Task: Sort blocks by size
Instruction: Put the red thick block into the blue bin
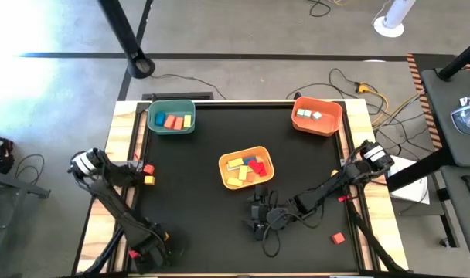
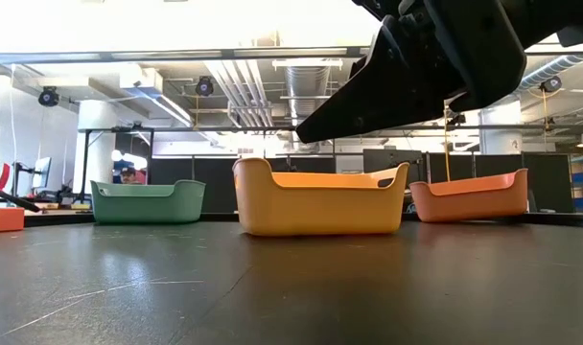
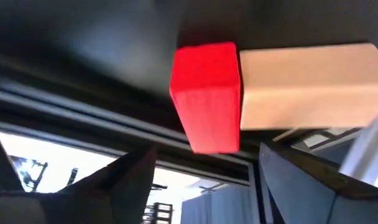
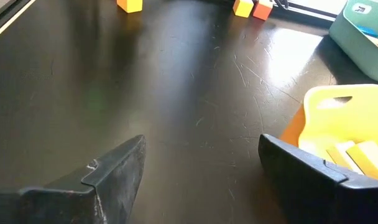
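At the table's left edge a red block (image 1: pixel 148 168) and a yellow-orange block (image 1: pixel 149 180) lie side by side. In the left wrist view the red block (image 3: pixel 206 93) and its pale neighbour (image 3: pixel 307 84) take up the middle and right of the frame. My left gripper (image 1: pixel 138 171) (image 3: pixel 206 163) stands open just short of them, touching neither. My right gripper (image 1: pixel 253 213) (image 4: pixel 201 142) hangs open over bare table, near the front of the yellow bin (image 1: pixel 227 164). Another red block (image 1: pixel 338 238) lies at the near right. Several more blocks lie in the bins.
The green bin (image 1: pixel 151 108) stands at the far left, the orange bin (image 1: pixel 337 116) at the far right and the yellow bin (image 2: pixel 315 203) in the middle. A small red piece (image 1: pixel 343 198) lies by the right edge. The near left of the mat holds a block.
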`<state>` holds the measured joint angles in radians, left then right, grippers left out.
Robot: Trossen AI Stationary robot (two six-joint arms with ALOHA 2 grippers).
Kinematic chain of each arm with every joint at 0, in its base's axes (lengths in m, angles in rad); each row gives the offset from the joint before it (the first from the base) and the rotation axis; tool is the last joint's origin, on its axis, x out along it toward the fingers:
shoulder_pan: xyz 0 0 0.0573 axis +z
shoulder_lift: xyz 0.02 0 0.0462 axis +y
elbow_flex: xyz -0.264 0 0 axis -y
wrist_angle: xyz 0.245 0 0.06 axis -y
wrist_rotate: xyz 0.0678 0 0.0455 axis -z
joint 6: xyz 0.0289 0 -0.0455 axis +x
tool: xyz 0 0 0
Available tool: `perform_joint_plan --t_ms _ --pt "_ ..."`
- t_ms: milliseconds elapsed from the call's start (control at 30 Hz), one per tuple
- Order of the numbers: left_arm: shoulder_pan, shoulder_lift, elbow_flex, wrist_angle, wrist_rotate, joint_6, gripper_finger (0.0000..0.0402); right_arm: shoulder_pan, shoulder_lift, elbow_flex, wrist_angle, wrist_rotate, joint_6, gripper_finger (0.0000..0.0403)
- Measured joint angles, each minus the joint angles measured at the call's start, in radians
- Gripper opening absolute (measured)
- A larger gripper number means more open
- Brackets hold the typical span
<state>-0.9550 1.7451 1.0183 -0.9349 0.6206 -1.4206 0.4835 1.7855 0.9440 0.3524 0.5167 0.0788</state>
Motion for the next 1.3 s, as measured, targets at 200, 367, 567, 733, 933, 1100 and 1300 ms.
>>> perform_joint_plan --t_ms 200,367,567,733,933,1100,1300 --pt "0.000 0.072 0.000 -0.010 0.004 0.089 0.0281 0.000 0.000 0.000 -0.001 0.000 0.000 0.0304" --pt "0.003 0.109 0.002 -0.008 0.014 0.125 0.0271 0.000 0.000 0.000 -0.001 0.000 0.000 0.0313" --pt "0.021 0.112 0.000 -0.003 -0.090 0.152 0.0194 0.000 0.000 0.000 -0.001 0.000 0.000 0.0317" --pt "0.051 0.107 0.002 -0.018 -0.132 0.202 0.0112 0.000 0.000 0.000 0.000 0.000 0.000 0.0307" --pt "0.105 0.081 0.044 -0.185 -0.227 0.313 0.0113 0.000 0.000 0.000 0.000 0.000 0.000 0.0295" --pt "0.175 0.046 0.172 -0.585 -0.419 0.415 0.0122 0.000 0.000 0.000 0.000 0.000 0.000 0.0293" --pt "0.348 -0.063 0.211 -0.532 -0.822 0.435 0.0131 0.000 0.000 0.000 0.001 0.000 0.024 0.0303"
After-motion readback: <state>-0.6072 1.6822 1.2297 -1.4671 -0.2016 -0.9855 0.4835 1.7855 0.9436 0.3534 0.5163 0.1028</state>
